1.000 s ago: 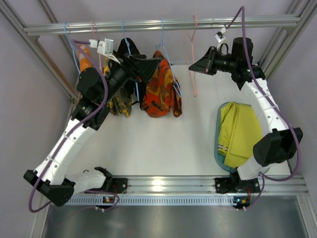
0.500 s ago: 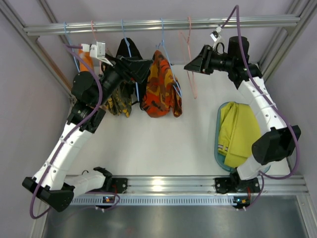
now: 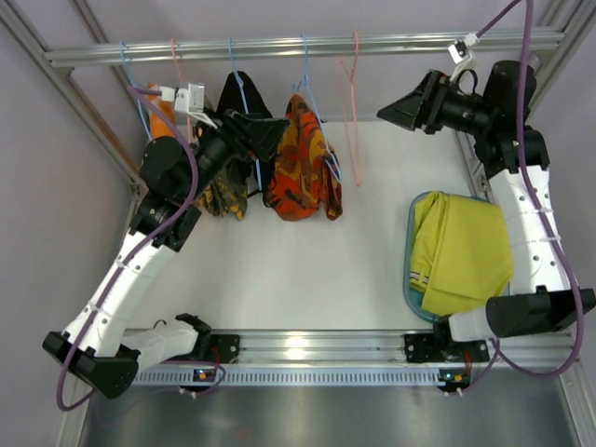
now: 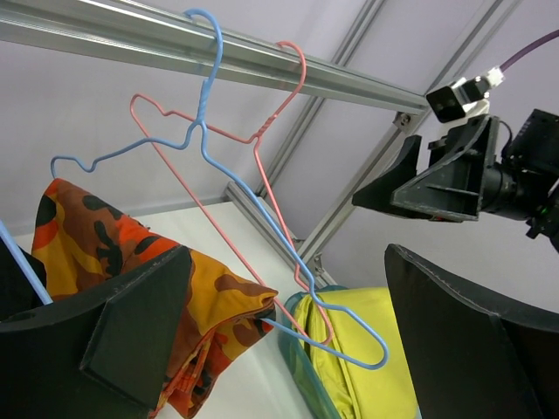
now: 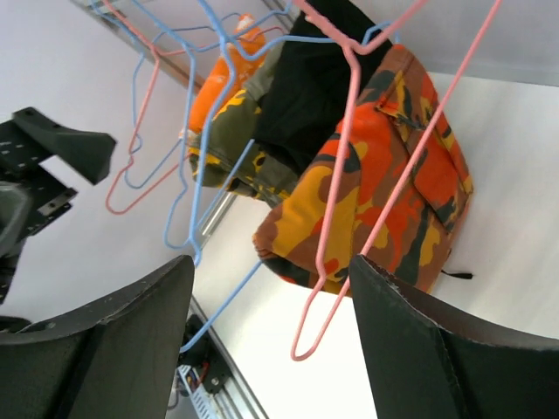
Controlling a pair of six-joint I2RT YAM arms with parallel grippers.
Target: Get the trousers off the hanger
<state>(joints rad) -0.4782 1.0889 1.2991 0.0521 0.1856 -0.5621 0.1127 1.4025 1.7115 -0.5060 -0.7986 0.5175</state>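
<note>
Orange camouflage trousers (image 3: 303,163) hang folded over a blue hanger (image 3: 304,65) on the rail (image 3: 419,42). My left gripper (image 3: 268,130) is open just left of them, beside a black garment (image 3: 244,93). In the left wrist view the trousers (image 4: 205,301) lie by the left finger (image 4: 105,336), with nothing held in the left gripper (image 4: 288,253). An empty pink hanger (image 3: 354,112) hangs to the right of the trousers. My right gripper (image 3: 399,104) is open and apart from it, on its right. In the right wrist view the pink hanger (image 5: 345,218) dangles free in front of the right gripper (image 5: 271,262).
Yellow trousers (image 3: 456,251) lie in a teal tub (image 3: 410,279) at the right. Dark camouflage and orange garments (image 3: 223,191) hang left of the black one, with more blue and pink hangers (image 3: 173,56) on the rail. Frame posts stand at both sides.
My right gripper opened, let go of the pink hanger and drew back to the right. The pink hanger now hangs alone on the rail. The left arm hardly moved.
</note>
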